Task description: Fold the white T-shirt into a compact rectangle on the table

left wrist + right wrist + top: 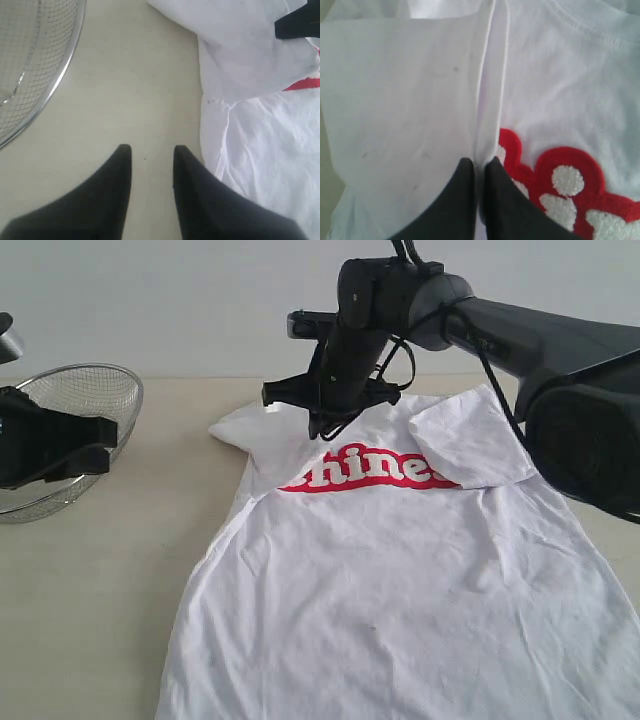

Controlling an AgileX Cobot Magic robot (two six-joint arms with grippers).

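The white T-shirt (pixel 400 580) lies chest up on the table (pixel 100 590), its red lettering (pixel 370 468) showing. One sleeve (pixel 470 440) is folded in over the chest. My right gripper (pixel 322 428) reaches across to the other sleeve (pixel 240 425) by the lettering. It is shut (pixel 480 161) on a fold of that sleeve's white cloth (pixel 410 90), whose hem runs between the fingers. My left gripper (pixel 108 440) hangs over bare table (pixel 135 90) beside the shirt's edge (pixel 265 165). It is open (pixel 152 150) with nothing between its fingers.
A round wire mesh basket (pixel 80 390) stands at the back left of the table, just behind my left gripper; its rim (pixel 60 80) shows in the left wrist view. The right arm (pixel 540 340) spans the back right above the shirt.
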